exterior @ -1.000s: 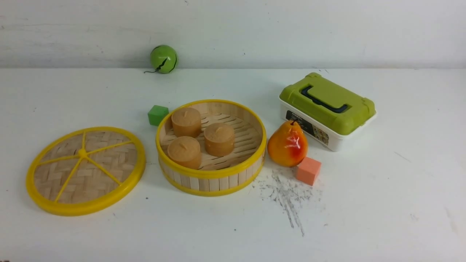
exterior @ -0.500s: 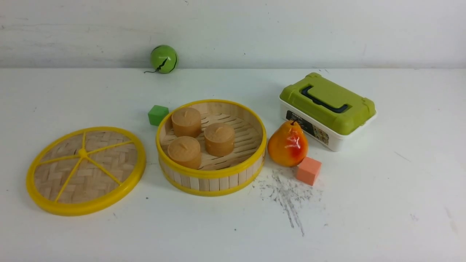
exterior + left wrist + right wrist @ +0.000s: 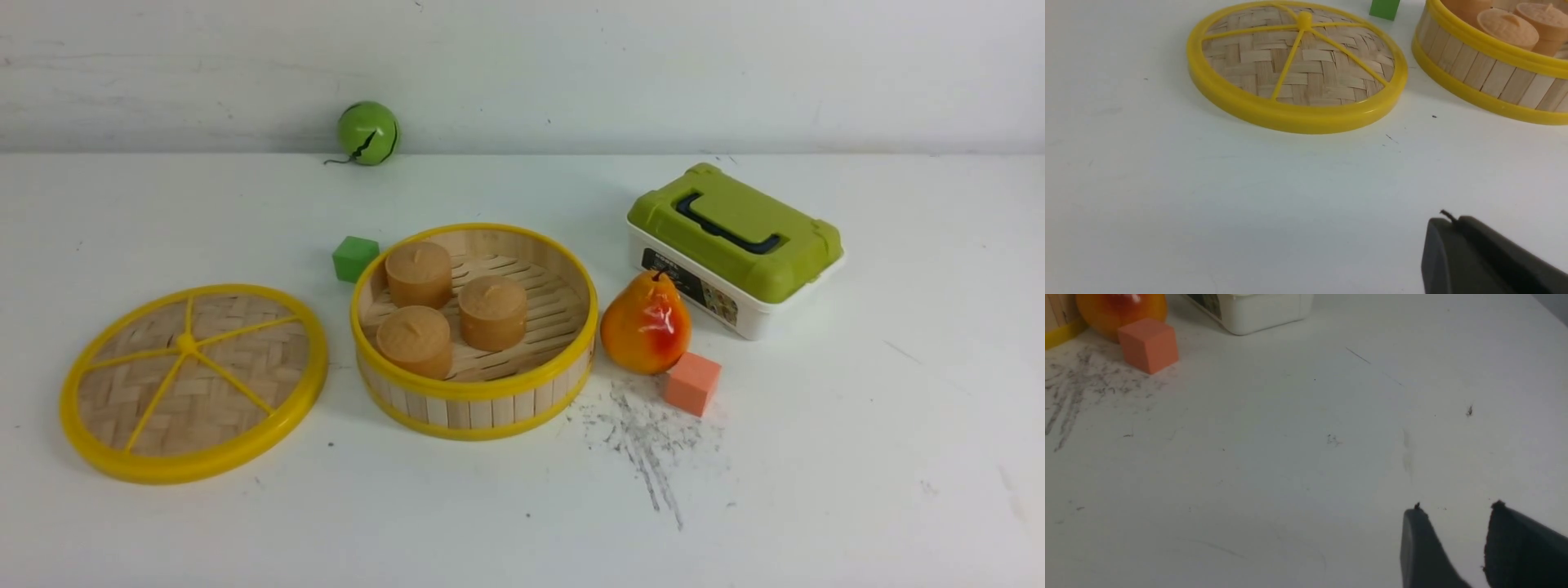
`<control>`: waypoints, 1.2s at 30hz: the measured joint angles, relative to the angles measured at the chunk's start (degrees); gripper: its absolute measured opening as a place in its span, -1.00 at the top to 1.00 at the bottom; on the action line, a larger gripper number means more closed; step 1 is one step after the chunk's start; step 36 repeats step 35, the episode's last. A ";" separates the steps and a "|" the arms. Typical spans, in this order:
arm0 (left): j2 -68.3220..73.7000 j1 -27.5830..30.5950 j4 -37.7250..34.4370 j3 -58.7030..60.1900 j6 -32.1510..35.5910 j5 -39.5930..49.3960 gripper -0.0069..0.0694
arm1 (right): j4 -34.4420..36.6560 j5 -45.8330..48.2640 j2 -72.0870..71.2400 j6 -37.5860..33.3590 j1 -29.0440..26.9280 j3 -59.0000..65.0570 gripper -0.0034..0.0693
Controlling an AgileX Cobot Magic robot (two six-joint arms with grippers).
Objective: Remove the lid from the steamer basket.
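The lid (image 3: 193, 382) lies flat on the white table, to the left of the steamer basket (image 3: 473, 408) and apart from it. The basket is uncovered and holds three brown buns (image 3: 491, 311). In the left wrist view the lid (image 3: 1296, 69) and the basket wall (image 3: 1486, 77) show ahead of my left gripper (image 3: 1451, 220), which is shut, empty and low over bare table short of the lid. My right gripper (image 3: 1457, 510) is open and empty over bare table, far from the basket. Neither gripper shows in the front view.
An orange pear (image 3: 645, 322) and an orange cube (image 3: 691, 382) sit right of the basket. A white box with a green lid (image 3: 735, 245) stands behind them. A green cube (image 3: 354, 258) is behind the basket and a green ball (image 3: 367, 132) by the back wall.
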 joint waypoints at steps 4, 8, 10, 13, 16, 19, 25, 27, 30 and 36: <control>0.00 0.00 0.00 0.00 0.00 0.00 0.80 | 0.00 0.00 0.00 0.00 0.00 0.00 0.25; 0.00 0.00 0.00 0.00 0.00 0.00 0.79 | 0.00 0.00 0.00 0.00 0.00 0.00 0.25; 0.00 0.00 -0.05 0.00 0.00 0.01 0.77 | 0.00 0.00 0.00 0.00 0.00 0.00 0.25; 0.00 0.00 -0.05 0.00 0.00 0.01 0.77 | 0.00 0.00 0.00 0.00 0.00 0.00 0.25; 0.00 0.00 -0.05 0.00 0.00 0.06 0.76 | 0.00 0.00 0.00 0.00 0.00 0.00 0.25; 0.00 0.00 -0.05 0.00 0.00 0.06 0.75 | 0.00 0.00 0.00 0.00 0.00 0.00 0.25; 0.00 0.00 -0.05 0.00 0.00 0.06 0.74 | 0.00 0.00 0.00 0.00 0.00 0.00 0.25; 0.00 0.00 -0.05 0.00 0.00 0.06 0.73 | 0.00 0.00 0.00 0.00 0.00 0.00 0.25; 0.00 0.00 -0.05 0.00 0.00 0.06 0.72 | 0.00 0.00 0.00 0.00 0.00 0.00 0.25; 0.00 0.00 -0.05 0.00 0.00 0.06 0.71 | 0.00 0.00 0.00 0.00 0.00 0.00 0.25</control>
